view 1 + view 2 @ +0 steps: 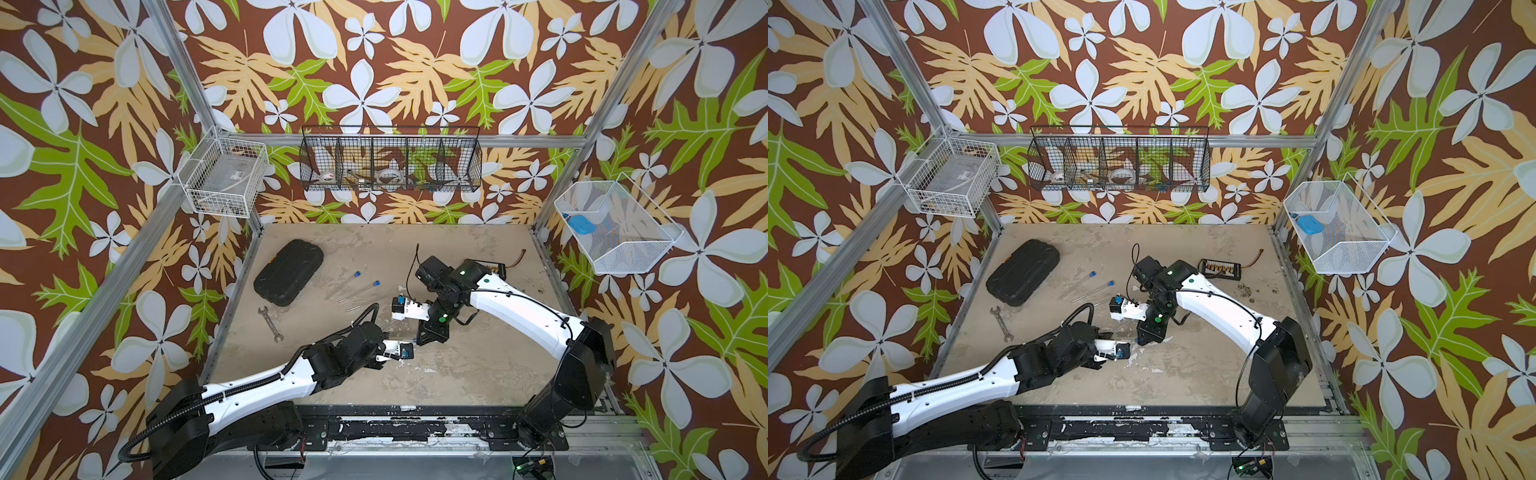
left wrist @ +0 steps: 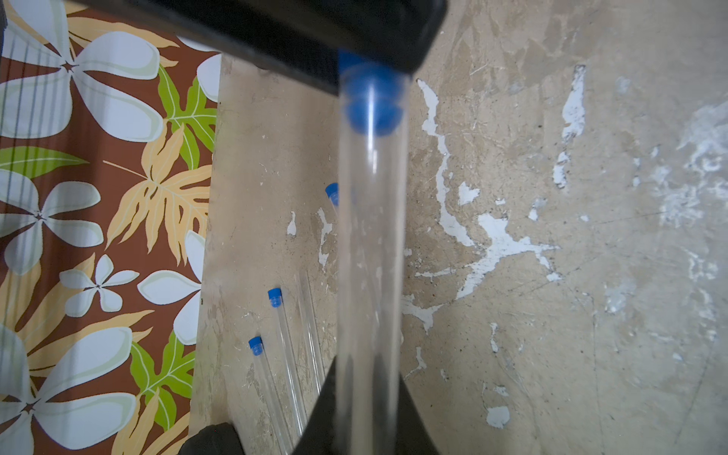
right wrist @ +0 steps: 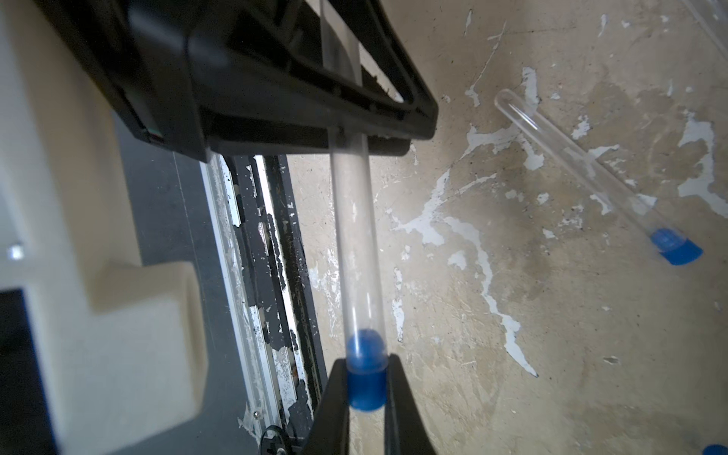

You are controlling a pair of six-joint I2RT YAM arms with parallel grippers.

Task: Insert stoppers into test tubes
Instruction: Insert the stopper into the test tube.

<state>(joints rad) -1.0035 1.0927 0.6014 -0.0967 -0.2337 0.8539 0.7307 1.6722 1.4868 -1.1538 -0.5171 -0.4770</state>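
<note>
One clear test tube (image 2: 372,236) is held off the table (image 1: 478,374), near its middle. The left gripper (image 2: 368,398) is clamped round the tube body. The long axis runs straight from it to the right gripper (image 3: 366,388), open mouth toward the right one. The right gripper is pinched on a blue stopper (image 3: 366,378): nose inside the mouth, cap outside. Tilt unclear. Two stoppered tubes (image 1: 343,285) lie flat beside a black case (image 1: 289,272).

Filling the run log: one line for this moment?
left hand: shut on test tube; right hand: shut on stopper; stopper in tube mouth
</note>
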